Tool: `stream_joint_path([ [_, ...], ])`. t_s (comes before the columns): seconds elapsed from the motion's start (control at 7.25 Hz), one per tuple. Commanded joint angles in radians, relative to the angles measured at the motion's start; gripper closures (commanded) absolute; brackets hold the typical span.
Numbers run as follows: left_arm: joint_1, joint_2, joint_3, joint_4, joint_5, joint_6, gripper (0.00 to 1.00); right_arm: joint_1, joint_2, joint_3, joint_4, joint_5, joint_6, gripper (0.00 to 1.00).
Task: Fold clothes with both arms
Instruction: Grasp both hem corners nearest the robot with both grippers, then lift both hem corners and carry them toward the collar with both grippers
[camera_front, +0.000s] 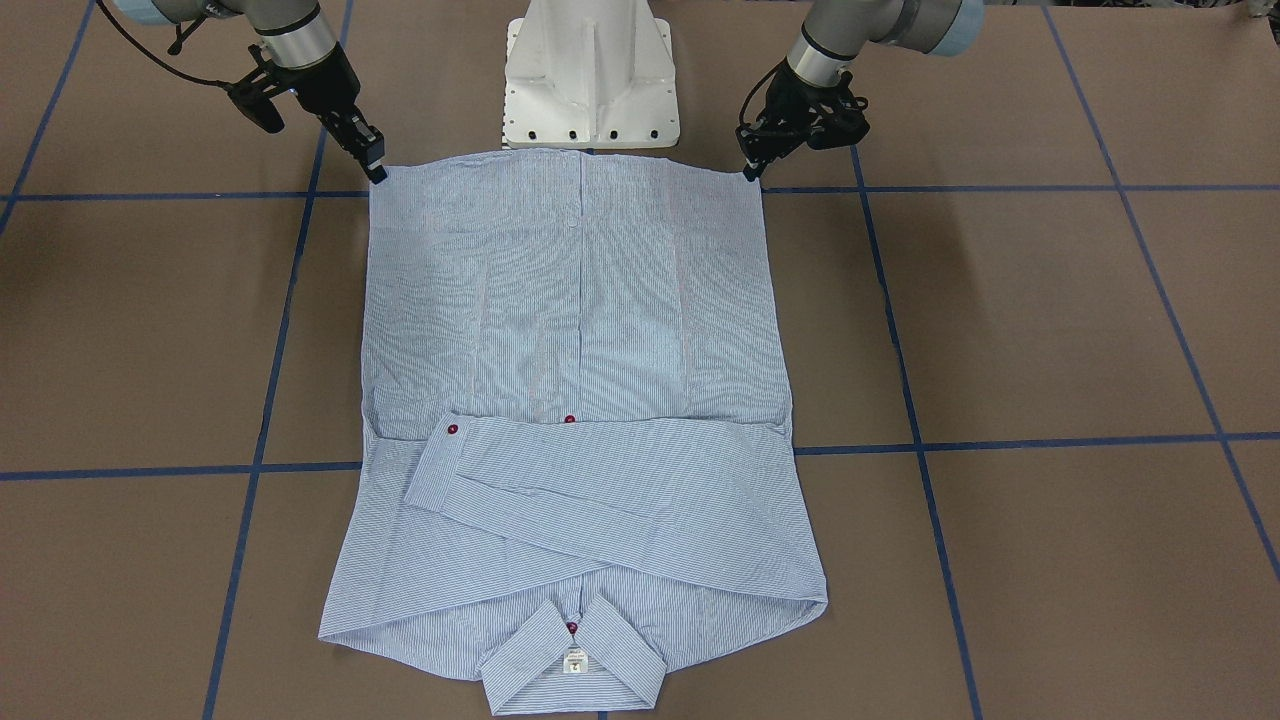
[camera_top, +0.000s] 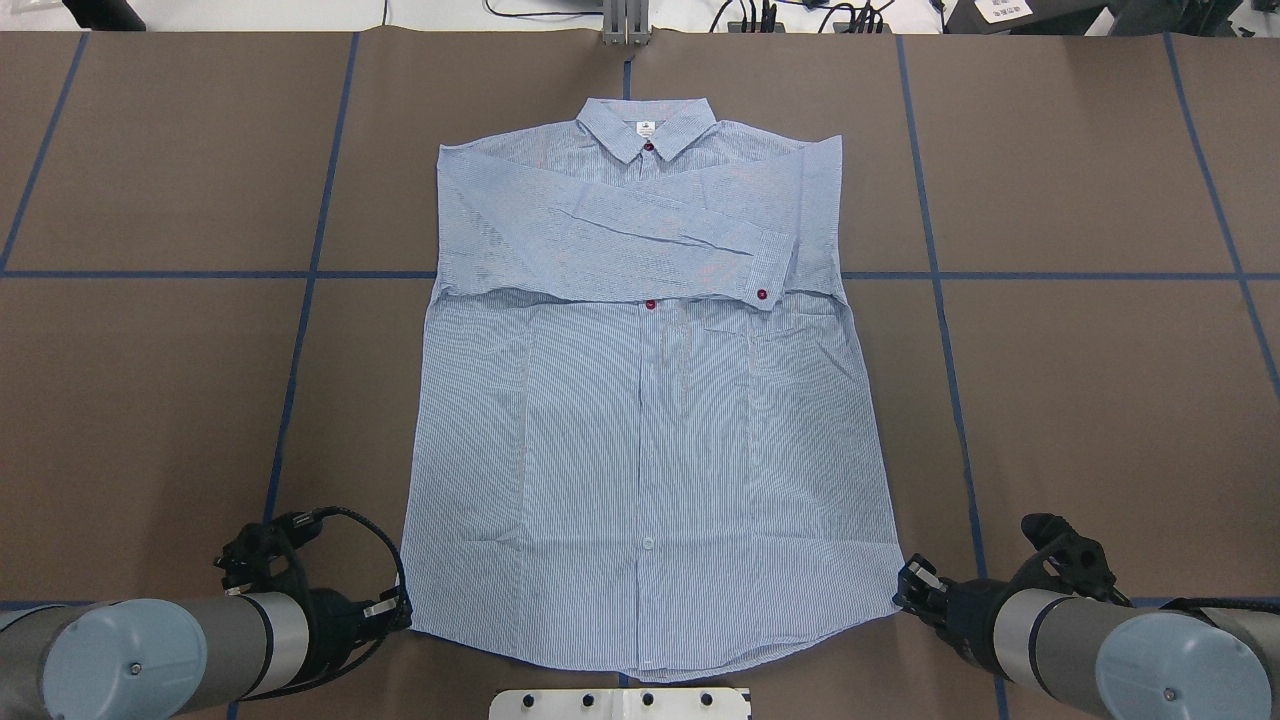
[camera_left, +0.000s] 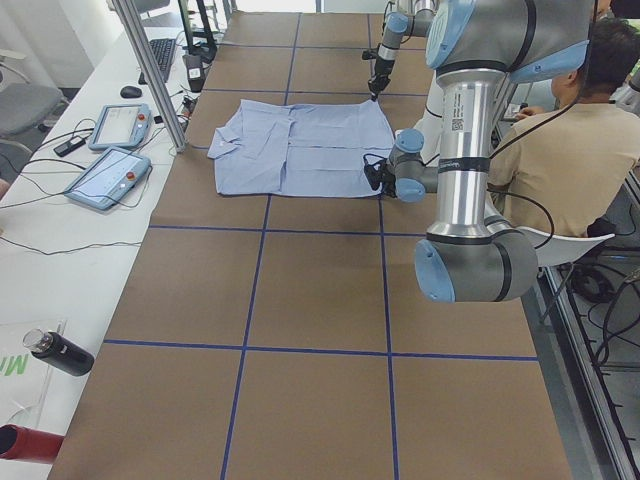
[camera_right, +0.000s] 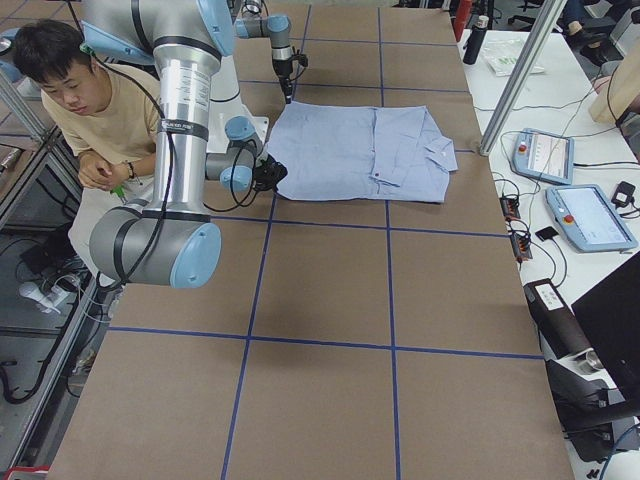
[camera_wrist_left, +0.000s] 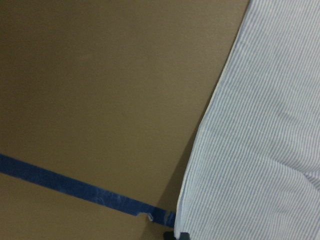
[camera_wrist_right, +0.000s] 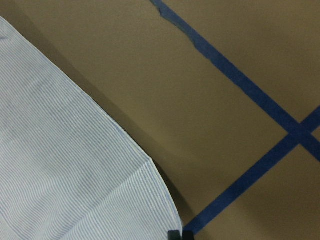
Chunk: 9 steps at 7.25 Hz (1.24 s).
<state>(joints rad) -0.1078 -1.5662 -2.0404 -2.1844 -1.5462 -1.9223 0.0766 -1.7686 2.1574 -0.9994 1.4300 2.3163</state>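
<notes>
The striped shirt (camera_front: 580, 300) (camera_top: 650, 420) lies flat and face up on the brown table. Its collar (camera_top: 648, 125) points away from the robot, and both sleeves are folded across the chest. My left gripper (camera_front: 750, 172) (camera_top: 403, 612) is down at one hem corner with its fingers together on the cloth. At the other hem corner, my right gripper (camera_front: 377, 172) (camera_top: 905, 590) is likewise shut on the fabric. Each wrist view shows a shirt corner (camera_wrist_left: 260, 150) (camera_wrist_right: 65, 175) running down to a dark fingertip at the bottom edge.
The white pedestal base (camera_front: 590, 80) stands just behind the hem. A seated person (camera_left: 560, 150) (camera_right: 90, 100) is beside the robot. Teach pendants (camera_left: 110, 150) (camera_right: 545, 155), cables and a metal post (camera_left: 150, 70) line the far bench. Blue tape lines (camera_front: 1000, 445) cross the table.
</notes>
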Motion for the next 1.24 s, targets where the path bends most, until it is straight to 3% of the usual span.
stream_joint_path([
  [0.0, 0.002, 0.021, -0.039, 0.0, -0.003, -0.007, 1.0, 0.006, 0.0, 0.01, 0.001, 0.004, 0.0, 1.0],
  [0.55, 0.007, 0.139, -0.269, 0.0, -0.012, -0.101, 1.0, 0.045, -0.061, 0.096, 0.002, 0.05, 0.0, 1.0],
  [0.69, -0.004, 0.146, -0.315, 0.0, -0.056, -0.107, 1.0, 0.087, -0.058, 0.101, 0.002, 0.078, -0.002, 1.0],
  [0.83, -0.018, 0.146, -0.334, 0.0, -0.136, -0.107, 1.0, 0.186, -0.054, 0.101, 0.004, 0.178, -0.011, 1.0],
  [1.1, -0.1, 0.127, -0.319, -0.002, -0.14, -0.083, 1.0, 0.281, 0.03, 0.092, -0.01, 0.256, -0.015, 1.0],
])
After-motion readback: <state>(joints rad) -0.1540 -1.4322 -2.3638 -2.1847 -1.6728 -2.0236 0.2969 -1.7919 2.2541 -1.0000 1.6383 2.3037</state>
